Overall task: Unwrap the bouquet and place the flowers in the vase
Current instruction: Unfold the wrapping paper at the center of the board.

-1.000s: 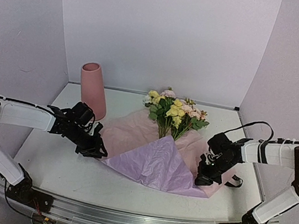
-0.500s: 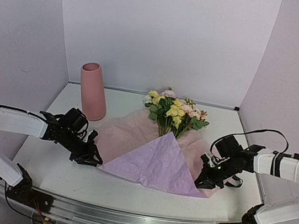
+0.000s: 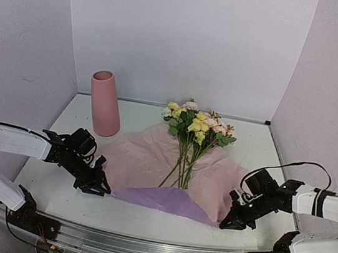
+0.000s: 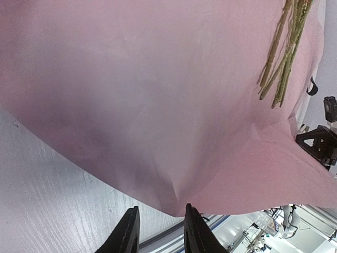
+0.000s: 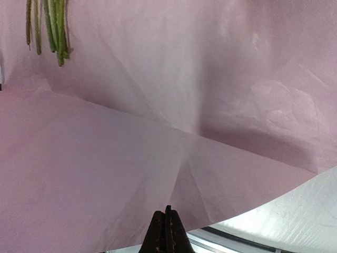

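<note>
The bouquet lies unwrapped: the flowers [image 3: 197, 125] rest on the spread pink paper [image 3: 145, 158], with their green stems [image 3: 178, 170] bare and pointing toward me. The stems also show in the left wrist view [image 4: 284, 58] and the right wrist view [image 5: 52, 26]. A lilac flap [image 3: 165, 199] of the paper is folded low along the near edge. My right gripper [image 3: 228, 223] [image 5: 167, 224] is shut on the paper's right corner, and creases fan out from it. My left gripper [image 3: 99, 187] [image 4: 160, 232] stands open at the left corner, where the paper's edge touches one finger [image 4: 194, 229]. The salmon vase [image 3: 105, 103] stands upright at the back left.
White walls close in the table on three sides. The metal rail [image 3: 139, 248] with the arm bases runs along the near edge, just on the near side of both grippers. The right arm's black body [image 4: 318, 145] shows at the edge of the left wrist view.
Both grippers moved toward the near edge. The lilac flap that covered the stems has been drawn down flat, and the stems now lie bare.
</note>
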Robot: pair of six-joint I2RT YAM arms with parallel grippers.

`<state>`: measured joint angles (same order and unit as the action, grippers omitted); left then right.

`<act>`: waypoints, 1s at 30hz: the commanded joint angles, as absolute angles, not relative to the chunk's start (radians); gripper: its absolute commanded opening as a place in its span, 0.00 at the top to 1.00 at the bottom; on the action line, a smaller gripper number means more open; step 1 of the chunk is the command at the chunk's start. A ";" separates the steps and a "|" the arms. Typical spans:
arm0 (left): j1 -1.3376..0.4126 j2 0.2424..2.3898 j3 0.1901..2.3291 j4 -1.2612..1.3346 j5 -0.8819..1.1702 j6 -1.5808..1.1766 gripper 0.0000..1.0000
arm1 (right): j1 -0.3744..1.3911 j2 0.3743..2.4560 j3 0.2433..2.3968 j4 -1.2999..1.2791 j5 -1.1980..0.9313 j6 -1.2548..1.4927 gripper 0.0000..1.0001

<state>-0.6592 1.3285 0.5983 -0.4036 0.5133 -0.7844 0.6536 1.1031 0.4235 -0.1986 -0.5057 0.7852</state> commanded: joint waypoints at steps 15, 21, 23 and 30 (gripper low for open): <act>-0.670 1.241 0.811 -0.647 0.372 -0.734 0.69 | 0.714 1.135 0.463 -0.235 -0.401 0.835 0.99; -0.671 1.301 0.959 -0.705 0.377 -0.732 0.69 | 0.719 1.114 0.545 -0.260 -0.395 0.833 0.97; -0.672 1.317 0.980 -0.703 0.384 -0.744 0.69 | 0.725 1.115 0.571 -0.262 -0.400 0.838 0.97; -0.711 1.347 0.955 -0.694 0.383 -0.770 0.69 | 0.796 1.123 0.606 -0.242 -0.388 0.897 0.96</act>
